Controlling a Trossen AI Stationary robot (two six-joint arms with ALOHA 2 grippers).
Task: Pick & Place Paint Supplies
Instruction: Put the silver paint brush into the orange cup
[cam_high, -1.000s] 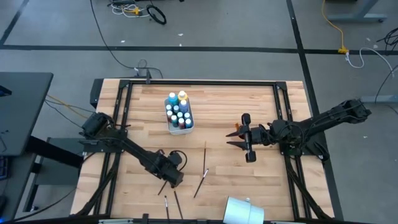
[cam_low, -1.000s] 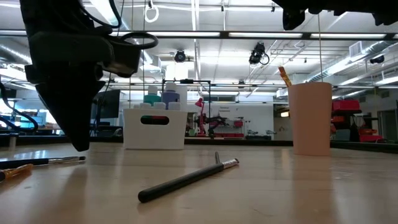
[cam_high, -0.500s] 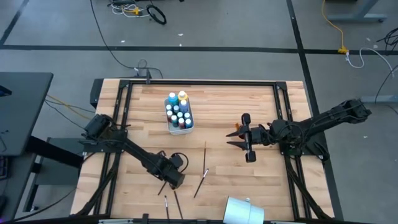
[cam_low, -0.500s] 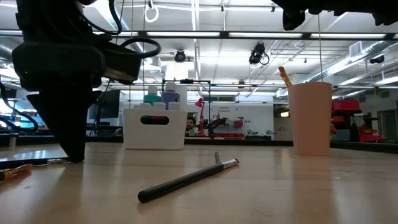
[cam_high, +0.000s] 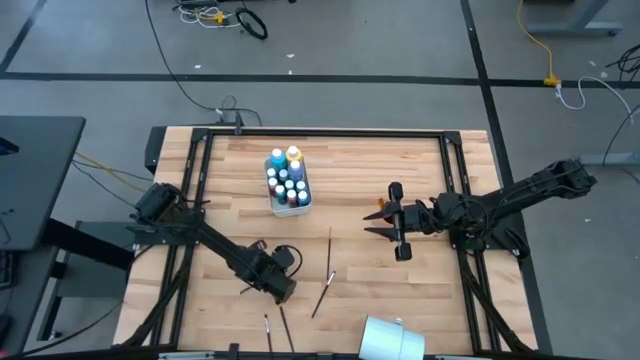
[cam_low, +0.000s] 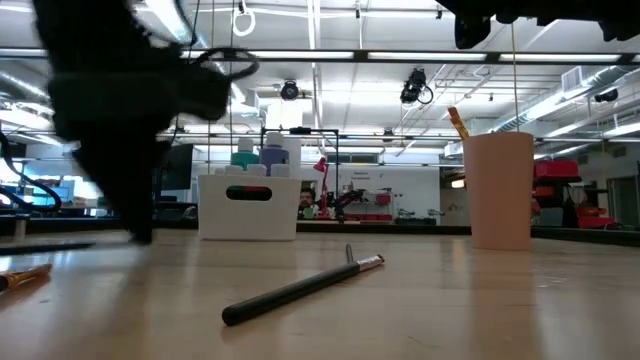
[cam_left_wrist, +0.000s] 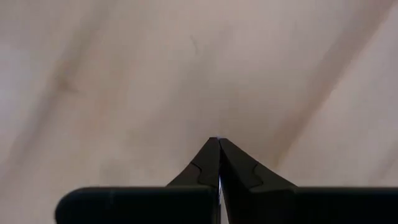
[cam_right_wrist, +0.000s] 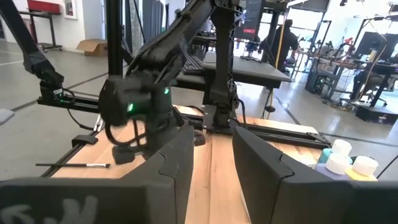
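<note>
Left gripper (cam_high: 284, 291) now lower, fingers (cam_left_wrist: 211, 163) newly together, apparently empty above surface (cam_high: 350, 180). Right gripper (cam_high: 372, 216) waits, fingers apart. Brush-pickup step; next: regrasp brush (cam_high: 268, 331).

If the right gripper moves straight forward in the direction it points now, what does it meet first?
Most likely the left arm. The right gripper points across the table, and in the right wrist view that arm stands just past its open fingers. Depth is unclear; the bare table lies between them.

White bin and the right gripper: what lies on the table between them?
Nothing: in the high view the stretch of table between the white bin of paint bottles and the right gripper is bare wood.
</note>
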